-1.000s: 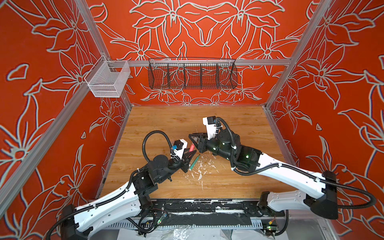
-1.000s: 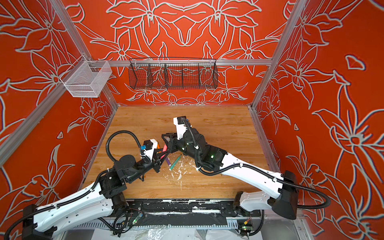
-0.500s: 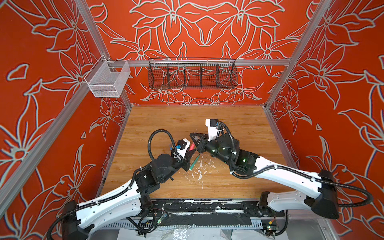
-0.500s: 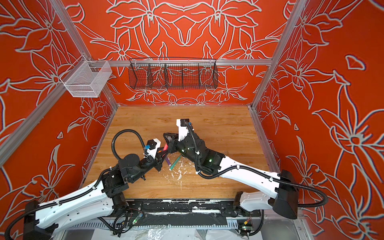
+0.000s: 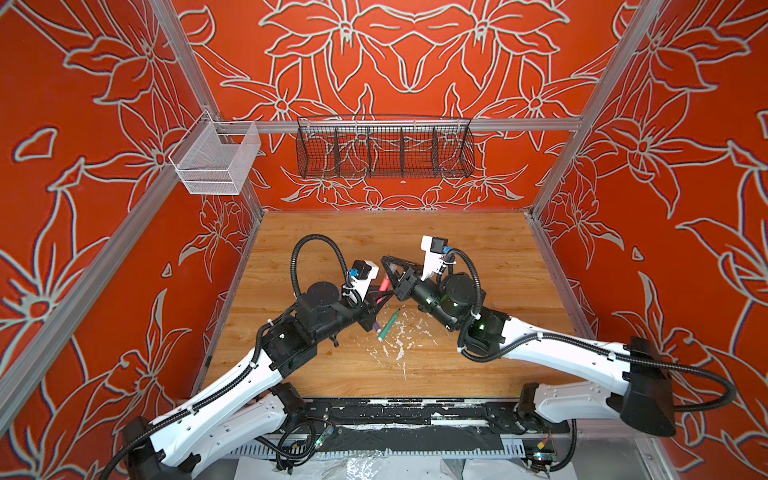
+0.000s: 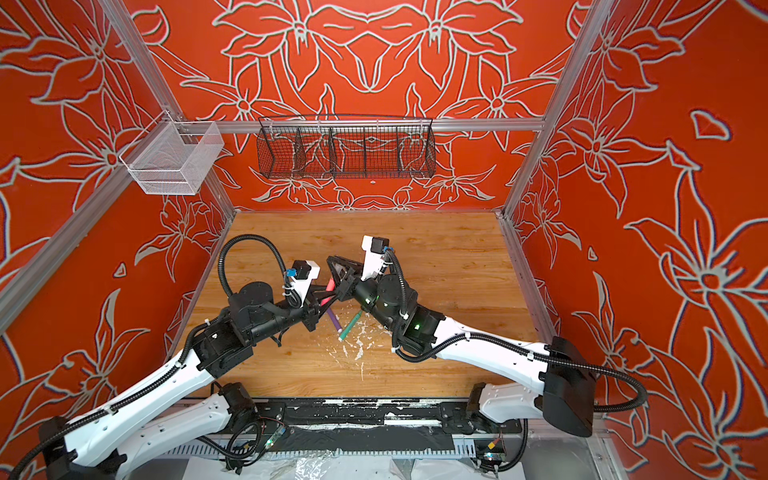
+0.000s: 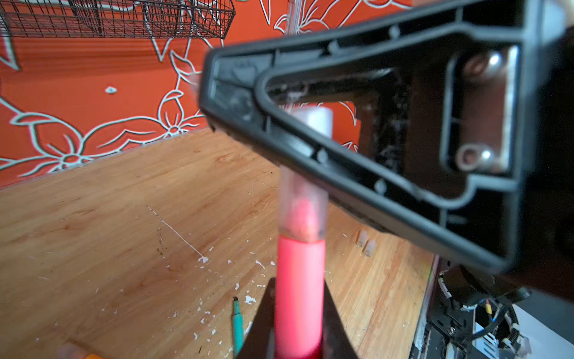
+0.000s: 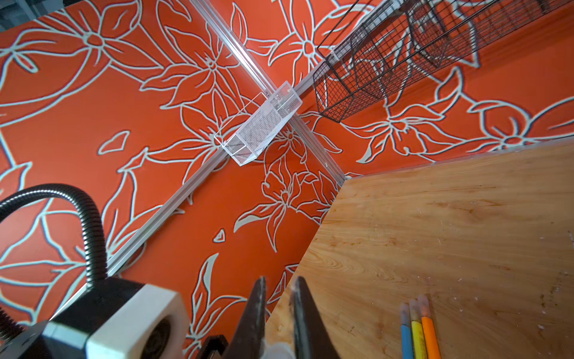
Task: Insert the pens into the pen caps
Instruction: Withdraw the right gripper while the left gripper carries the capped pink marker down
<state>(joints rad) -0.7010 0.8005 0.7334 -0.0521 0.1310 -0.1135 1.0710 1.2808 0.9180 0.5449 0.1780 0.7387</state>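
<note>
clamping the pink pen (image 7: pixel 299 279) by its body, the left fingers (image 7: pixel 261 329) hold it off the desk (image 5: pixel 415 374), tip pointing toward the right arm. the right fingers (image 8: pixel 251 317) are pinched on a clear cap (image 7: pixel 302 205), gripping it partway along their length rather than at the tips. in the left wrist view the pen's tip sits inside the cap, and the cap's rim meets the pink body. in both top views the two arms meet over the middle of the desk, above a green pen (image 5: pixel 389 325) and a purple pen (image 6: pixel 333 319) lying close together beside white flecks (image 5: pixel 399 345). the right wrist view shows a blue pen (image 8: pixel 406 338), a yellow pen (image 8: pixel 418 335) and an orange pen (image 8: pixel 430 332) lying side by side, touching, each wearing a cap. two loose caps (image 7: pixel 365 244) lie next to each other on the desk.
</note>
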